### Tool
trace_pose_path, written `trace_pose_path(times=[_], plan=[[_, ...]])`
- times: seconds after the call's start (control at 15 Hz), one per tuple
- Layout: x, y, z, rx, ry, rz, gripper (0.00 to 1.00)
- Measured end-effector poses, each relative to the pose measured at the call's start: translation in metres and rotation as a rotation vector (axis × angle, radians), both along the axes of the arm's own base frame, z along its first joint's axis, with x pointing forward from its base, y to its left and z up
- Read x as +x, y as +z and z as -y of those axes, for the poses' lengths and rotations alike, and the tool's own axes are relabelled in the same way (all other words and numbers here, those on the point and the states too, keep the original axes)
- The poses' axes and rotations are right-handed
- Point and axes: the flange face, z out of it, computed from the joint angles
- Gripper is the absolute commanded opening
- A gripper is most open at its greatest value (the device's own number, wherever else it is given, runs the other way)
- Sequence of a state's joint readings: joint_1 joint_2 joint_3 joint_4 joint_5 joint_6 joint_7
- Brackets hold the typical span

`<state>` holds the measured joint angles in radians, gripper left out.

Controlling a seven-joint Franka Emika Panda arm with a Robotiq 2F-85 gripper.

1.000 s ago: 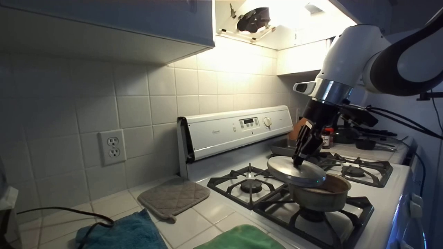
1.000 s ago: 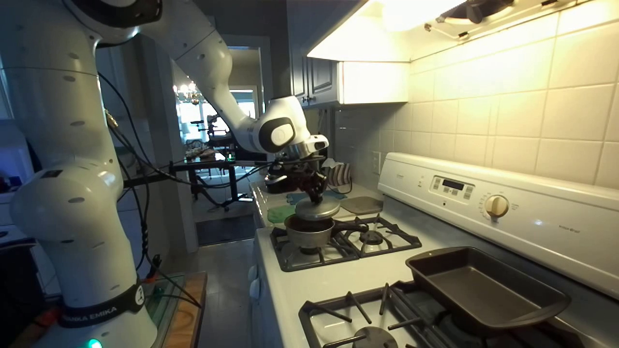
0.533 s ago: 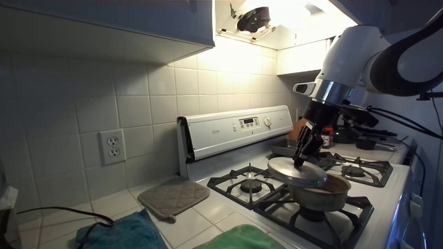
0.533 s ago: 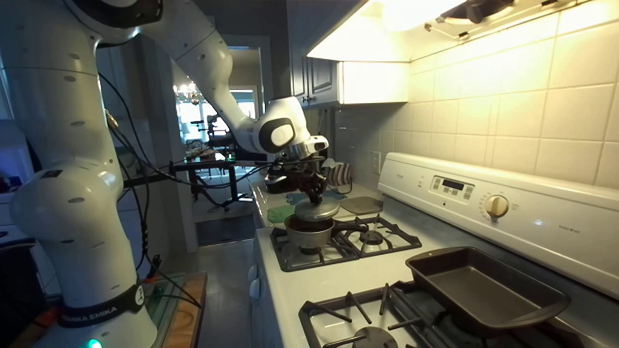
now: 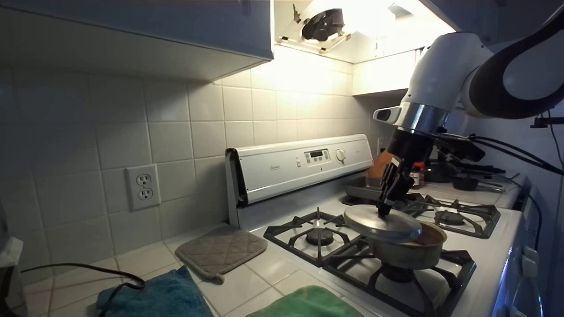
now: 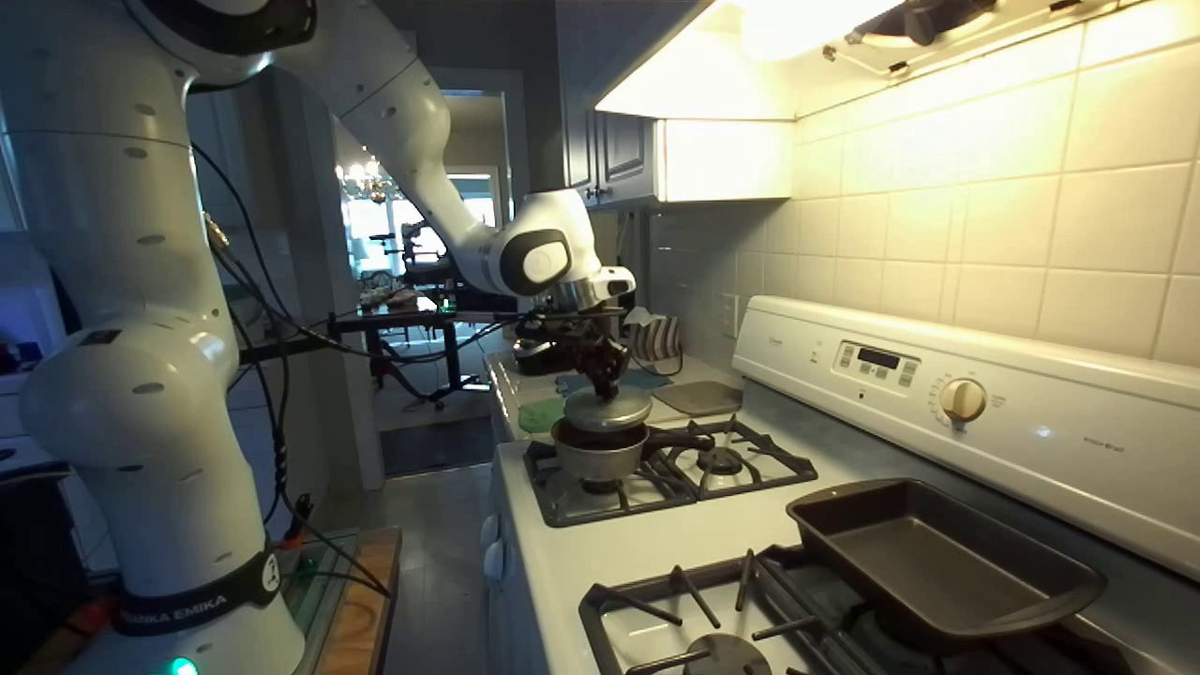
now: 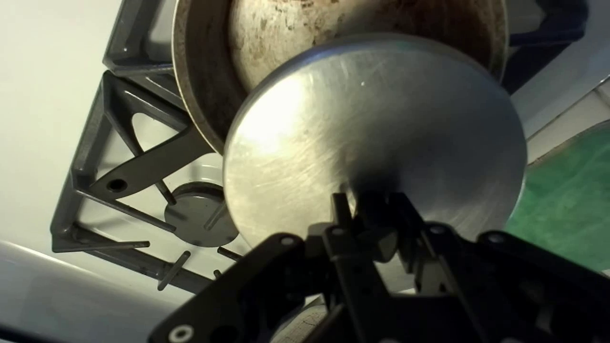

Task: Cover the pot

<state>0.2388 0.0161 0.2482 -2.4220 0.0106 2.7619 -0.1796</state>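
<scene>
The pot (image 5: 407, 256) is low, round and dull grey-brown. It stands on a front burner in both exterior views (image 6: 600, 461), and its stained inside shows in the wrist view (image 7: 286, 28). My gripper (image 5: 384, 210) is shut on the dark knob of a round silver lid (image 5: 365, 223). The gripper also shows in the wrist view (image 7: 369, 202). The lid (image 7: 381, 119) is off-centre over the pot, hiding part of its opening; the rest of the opening is uncovered. The lid tilts down on one side in an exterior view. I cannot tell whether it touches the rim.
The pot's handle (image 7: 152, 164) points over the neighbouring burner (image 5: 319, 237). A dark baking pan (image 6: 947, 553) sits farther along the stove. A grey pot holder (image 5: 222, 251), a blue towel (image 5: 158, 295) and a green cloth (image 5: 308, 304) lie on the counter beside the stove.
The gripper and lid have moved a little sideways and down, so the lid hangs farther over the pot. The pot has not moved.
</scene>
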Motion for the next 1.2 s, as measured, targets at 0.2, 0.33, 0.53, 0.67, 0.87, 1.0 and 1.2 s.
trace_pose_path(times=[0.2, 0.33, 0.53, 0.67, 0.87, 1.0, 1.2], plan=[[-0.0002, -0.0013, 0.0008, -0.005, -0.005, -0.014, 0.06], [-0.0002, -0.0036, 0.0024, -0.007, -0.011, -0.027, 0.06], [0.0009, -0.0068, 0.0050, -0.005, -0.022, -0.037, 0.06], [0.0018, -0.0086, 0.0069, -0.005, -0.028, -0.041, 0.06], [0.0024, -0.0088, 0.0079, -0.003, -0.037, -0.043, 0.06], [0.0024, -0.0088, 0.0080, 0.001, -0.044, -0.045, 0.06], [0.0019, -0.0083, 0.0085, 0.006, -0.059, -0.055, 0.06]])
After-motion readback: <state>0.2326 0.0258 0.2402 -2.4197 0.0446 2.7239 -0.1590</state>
